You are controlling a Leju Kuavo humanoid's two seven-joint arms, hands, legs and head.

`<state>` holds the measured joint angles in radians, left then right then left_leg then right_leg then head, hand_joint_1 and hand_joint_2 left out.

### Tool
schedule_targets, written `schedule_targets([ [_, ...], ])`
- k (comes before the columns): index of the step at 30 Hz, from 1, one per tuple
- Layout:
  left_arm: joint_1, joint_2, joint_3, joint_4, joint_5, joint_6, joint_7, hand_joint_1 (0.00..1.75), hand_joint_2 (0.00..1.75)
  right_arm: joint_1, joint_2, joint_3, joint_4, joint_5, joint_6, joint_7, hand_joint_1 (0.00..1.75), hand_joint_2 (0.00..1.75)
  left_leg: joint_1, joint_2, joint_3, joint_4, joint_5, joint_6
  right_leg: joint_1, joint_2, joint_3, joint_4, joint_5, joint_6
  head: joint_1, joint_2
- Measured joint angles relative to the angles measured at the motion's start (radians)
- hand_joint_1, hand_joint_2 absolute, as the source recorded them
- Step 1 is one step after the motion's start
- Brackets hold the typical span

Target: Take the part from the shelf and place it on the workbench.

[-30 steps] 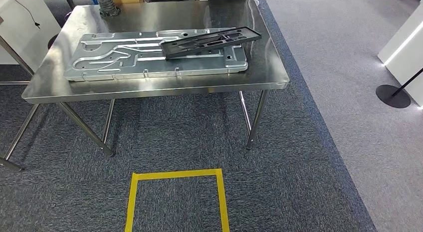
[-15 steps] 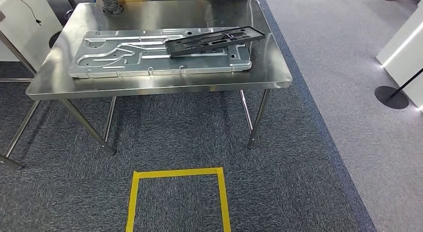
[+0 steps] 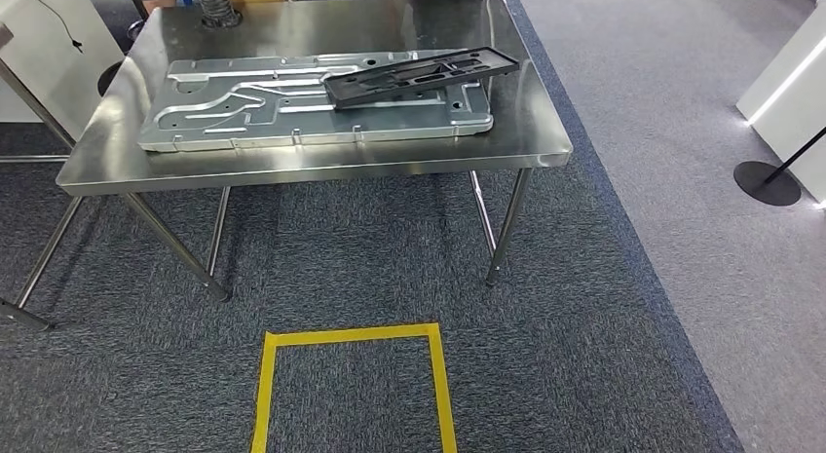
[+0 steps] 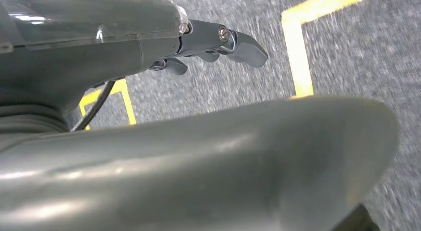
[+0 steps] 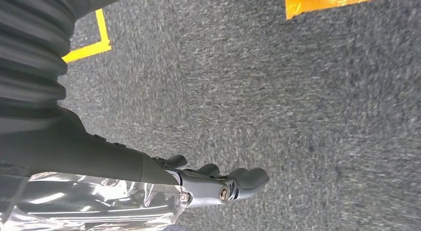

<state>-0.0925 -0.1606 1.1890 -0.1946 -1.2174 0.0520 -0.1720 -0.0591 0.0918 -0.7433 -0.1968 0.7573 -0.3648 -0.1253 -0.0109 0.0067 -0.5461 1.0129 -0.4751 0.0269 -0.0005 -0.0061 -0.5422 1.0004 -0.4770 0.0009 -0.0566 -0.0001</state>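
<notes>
The black part [image 3: 421, 76] is lying tilted across the big metal plate [image 3: 312, 100] on the steel workbench [image 3: 321, 166]. The left hand [image 4: 208, 42] and right hand [image 5: 218, 184] are hanging over grey carpet, fingers loosely extended, holding nothing

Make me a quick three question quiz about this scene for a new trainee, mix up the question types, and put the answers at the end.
1. True or false: the black frame lies partly on the silver plate.
2. What is marked on the carpet in front of the table?
A. a red circle
B. a yellow tape square
C. a white arrow
3. Fill in: the left hand and the right hand hang over the ____ and hold nothing.

Key: 1 true; 2 B; 3 carpet.
</notes>
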Motion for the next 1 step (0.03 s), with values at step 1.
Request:
schedule_targets([
  [1, 0.000, 0.000, 0.000, 0.000, 0.002, 0.000, -0.003, 0.00, 0.00, 0.001, 0.000, 0.001, 0.000, 0.002, 0.000, 0.000, 0.00, 1.75, 0.000, 0.000, 0.000, 0.000, 0.000, -0.003, -0.001, 0.000, 0.001, -0.002, 0.002, -0.002, 0.000, 0.000],
])
